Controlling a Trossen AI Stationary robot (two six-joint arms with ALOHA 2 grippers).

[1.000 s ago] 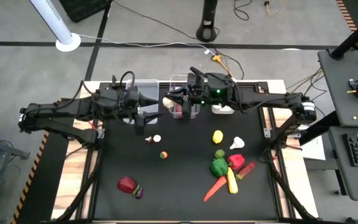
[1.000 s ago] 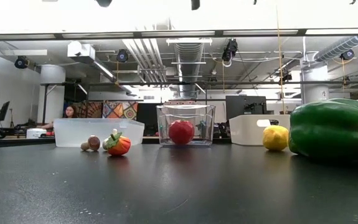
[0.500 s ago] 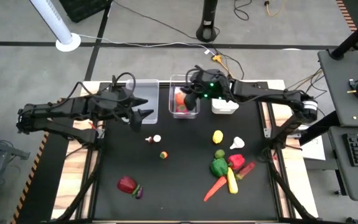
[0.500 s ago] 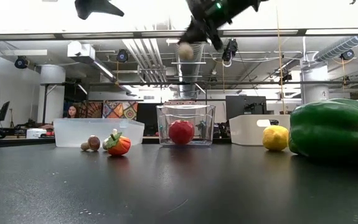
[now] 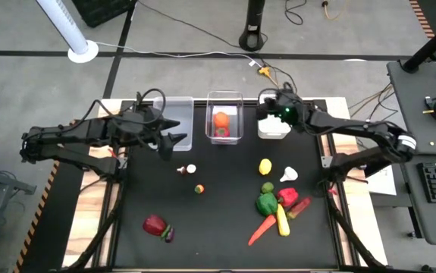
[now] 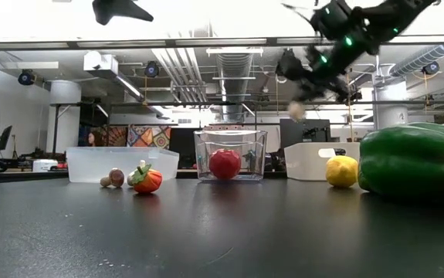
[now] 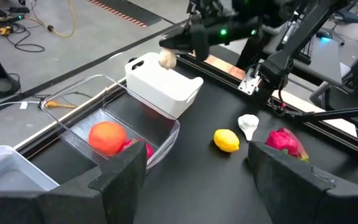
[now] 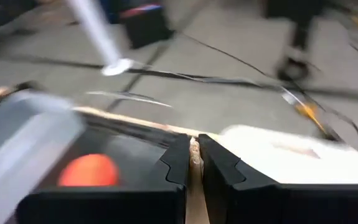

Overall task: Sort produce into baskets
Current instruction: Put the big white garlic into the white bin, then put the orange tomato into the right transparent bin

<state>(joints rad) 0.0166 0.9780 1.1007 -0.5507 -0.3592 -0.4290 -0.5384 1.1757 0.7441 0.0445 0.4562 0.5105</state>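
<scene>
My right gripper (image 5: 264,113) hovers over the white basket (image 5: 274,127), shut on a small beige piece of produce (image 6: 296,112). The middle clear basket (image 5: 225,136) holds an orange (image 5: 221,119) and a red piece. The left clear basket (image 5: 177,114) stands beside my left gripper (image 5: 172,141), which is open above the table with nothing between its fingers (image 7: 124,180). On the mat lie a lemon (image 5: 265,166), garlic (image 5: 288,174), green pepper (image 5: 266,203), carrot (image 5: 261,230), corn (image 5: 282,221) and a red apple (image 5: 154,224). My right gripper pinches the beige piece (image 7: 166,58) between its two fingers; a sliver of it (image 8: 193,163) shows between them. The fingers reach in from the table's right, slanting down. The piece hangs below the fingertips, lifted clear above the white basket's far left corner.
Two small pieces (image 5: 186,169) and a little striped one (image 5: 199,189) lie mid-mat. A red piece (image 5: 287,196) sits by the pepper, a purple one (image 5: 168,234) by the apple. The three baskets stand in a row along the far edge.
My right gripper has swung from over the middle clear basket toward the table's right, sinking and turning, and now hangs over the white basket, still shut on the beige piece. My left gripper has tipped a little and stayed open.
</scene>
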